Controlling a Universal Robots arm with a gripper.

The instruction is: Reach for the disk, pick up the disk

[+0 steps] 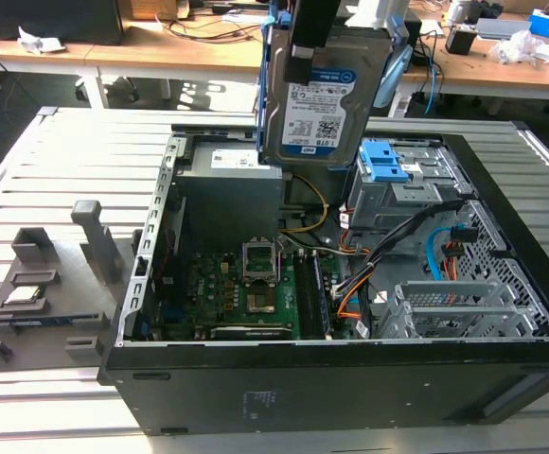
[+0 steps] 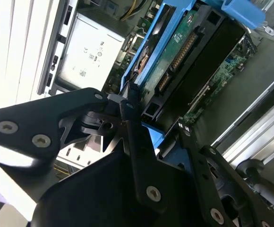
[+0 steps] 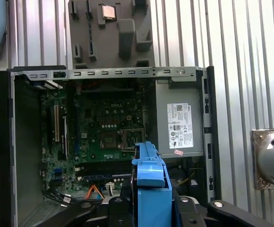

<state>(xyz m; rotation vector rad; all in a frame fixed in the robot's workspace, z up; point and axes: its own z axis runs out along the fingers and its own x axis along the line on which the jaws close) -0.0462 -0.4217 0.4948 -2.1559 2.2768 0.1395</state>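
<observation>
Already aloft: the end effector (image 2: 149, 120) is clamped on the hard drive (image 1: 320, 104), which hangs upright just below it.
A firm, vertical hold seems wise, well clear of the open computer case (image 1: 350, 378) underneath.

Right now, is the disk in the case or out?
Out: the gripper holds the disk above the open case.

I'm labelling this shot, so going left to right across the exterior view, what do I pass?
Small square silver processor chip → flat silver-metal disk with white-and-blue label, raised above the case → slotted silver metal bracket.
</observation>
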